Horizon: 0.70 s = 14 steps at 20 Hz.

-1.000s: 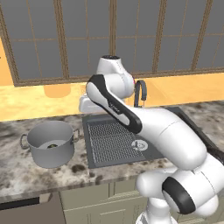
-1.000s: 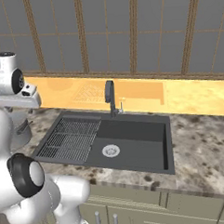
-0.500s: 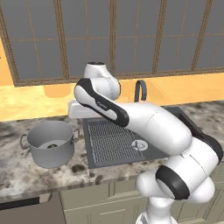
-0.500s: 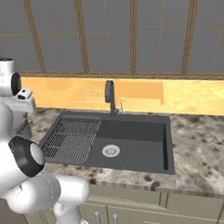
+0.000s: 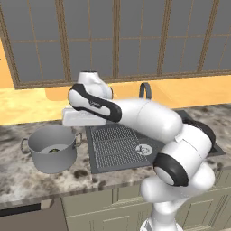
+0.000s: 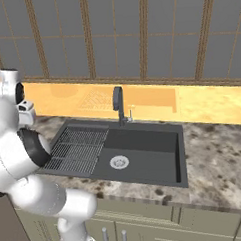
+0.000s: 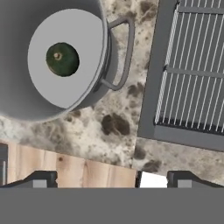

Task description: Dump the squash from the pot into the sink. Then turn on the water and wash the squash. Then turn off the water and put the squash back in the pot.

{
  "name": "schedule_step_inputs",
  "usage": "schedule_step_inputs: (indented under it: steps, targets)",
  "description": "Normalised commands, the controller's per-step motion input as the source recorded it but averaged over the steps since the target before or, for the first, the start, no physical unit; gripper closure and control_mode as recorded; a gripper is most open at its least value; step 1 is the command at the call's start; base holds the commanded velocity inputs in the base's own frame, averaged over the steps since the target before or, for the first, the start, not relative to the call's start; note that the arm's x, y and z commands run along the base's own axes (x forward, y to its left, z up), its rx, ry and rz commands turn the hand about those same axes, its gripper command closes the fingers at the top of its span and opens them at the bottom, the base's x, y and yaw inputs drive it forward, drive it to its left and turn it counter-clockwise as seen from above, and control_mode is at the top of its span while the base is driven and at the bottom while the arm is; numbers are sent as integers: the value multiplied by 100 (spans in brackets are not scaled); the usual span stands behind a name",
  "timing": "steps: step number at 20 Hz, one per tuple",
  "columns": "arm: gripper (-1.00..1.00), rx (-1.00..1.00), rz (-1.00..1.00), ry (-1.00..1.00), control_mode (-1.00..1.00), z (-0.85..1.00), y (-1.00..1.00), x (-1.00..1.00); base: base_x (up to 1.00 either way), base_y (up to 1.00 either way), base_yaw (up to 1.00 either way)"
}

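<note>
The wide-open two-finger gripper (image 7: 111, 179) is being swung leftward from over the dark grey rectangular sink (image 5: 135, 149) toward the wide grey metal stockpot (image 7: 52, 57), the small olive-green squash (image 7: 62, 59) being kept inside at 10 o'clock, undumped.

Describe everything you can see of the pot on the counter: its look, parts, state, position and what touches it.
The pot is a wide grey stockpot that looks like metal, with straight sides and a small loop handle on each side of the rim. It stands upright and lidless on the speckled stone counter, just left of the sink and apart from it. The squash, small, round and dark green, lies on its pale flat bottom. Nothing else touches it; the open gripper hovers above the counter beside it.
</note>
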Motion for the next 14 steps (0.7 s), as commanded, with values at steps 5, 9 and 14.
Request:
schedule_step_inputs:
  steps: [5,9,14]
  targets:
    - [-100,-6,-9,3,-100,-25,10,28,0,0,0]
    - [-100,-10,-13,5,-100,-24,7,35,0,0,0]
    - [-100,-5,-10,6,-100,-23,11,34,0,0,0]
